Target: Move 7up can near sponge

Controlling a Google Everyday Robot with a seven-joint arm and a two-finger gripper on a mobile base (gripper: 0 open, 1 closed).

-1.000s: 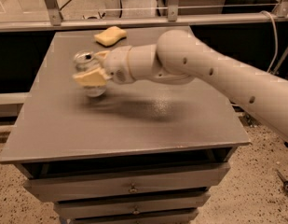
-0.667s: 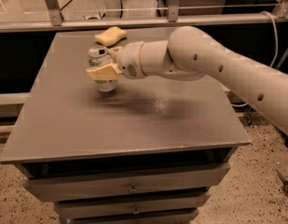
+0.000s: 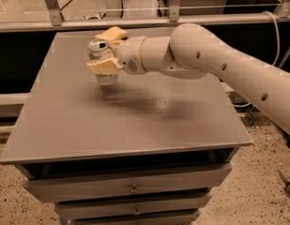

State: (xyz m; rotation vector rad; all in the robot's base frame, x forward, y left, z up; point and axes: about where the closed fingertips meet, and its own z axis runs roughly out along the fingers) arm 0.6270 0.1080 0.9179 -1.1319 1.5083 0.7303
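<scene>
While the arm reaches across level from the right, the gripper [image 3: 103,60] jaws clamp the 7up can [image 3: 97,50]; sponge [image 3: 110,33] just behind them.

The cream end effector [image 3: 103,56], over the plain grey counter's [image 3: 135,125] far left, clasps the silver 7up can [image 3: 106,78] with pale yellow fingers [image 3: 105,67]. The sponge [image 3: 111,33] is pale yellow, the floor [image 3: 266,191] speckled beige.

The 7up can [image 3: 98,53], clamped in the gripper [image 3: 102,62], has been carried farther back across the table [image 3: 135,125]. The gripper is now placed just before the sponge [image 3: 112,33], whose near edge is partly covered.
</scene>
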